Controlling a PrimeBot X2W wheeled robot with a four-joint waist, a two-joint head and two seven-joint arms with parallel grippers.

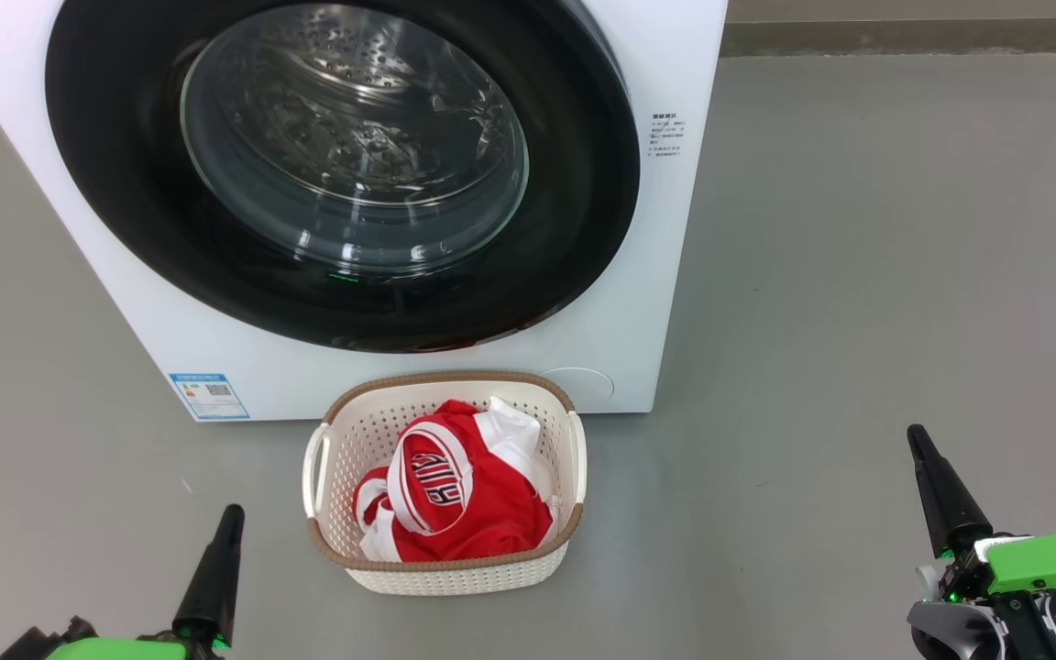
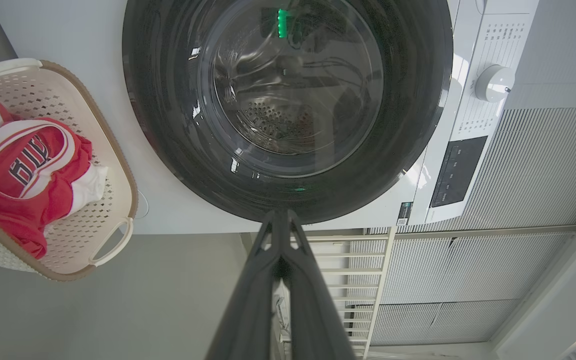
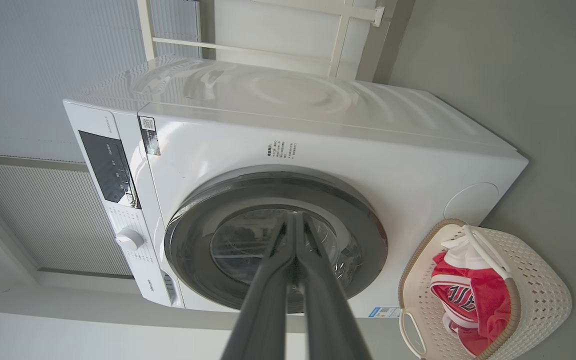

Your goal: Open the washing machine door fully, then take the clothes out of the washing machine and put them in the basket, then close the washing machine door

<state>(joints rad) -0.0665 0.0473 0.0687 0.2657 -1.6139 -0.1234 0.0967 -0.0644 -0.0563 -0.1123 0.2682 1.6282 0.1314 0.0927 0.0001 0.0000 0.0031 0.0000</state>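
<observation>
The left pincer (image 1: 233, 515) stands at the lower left of the head view with its two dark fingers pressed together and nothing between them. The right pincer (image 1: 916, 435) stands at the lower right in the same condition. Both are well apart from every task item, which suits a finished sequence rather than a reach. The washing machine door (image 1: 345, 174) lies flush against the front of the washing machine (image 1: 665, 229) in the upper half of the frame, and no fabric can be seen in the steel drum behind its glass. The clothes (image 1: 464, 495) are bunched inside the basket (image 1: 450, 378) at lower centre, red with white trim, lettering upward. The basket stands on the grey floor (image 1: 858, 275) just in front of the machine and below the door, a position judged to keep the transfer path short. A blue label (image 1: 209, 395) sits at the machine's lower left corner. In the left wrist view a white dial (image 2: 493, 82) and a dark panel (image 2: 455, 170) show at the right. Nothing stands between either pincer and the door or basket.
</observation>
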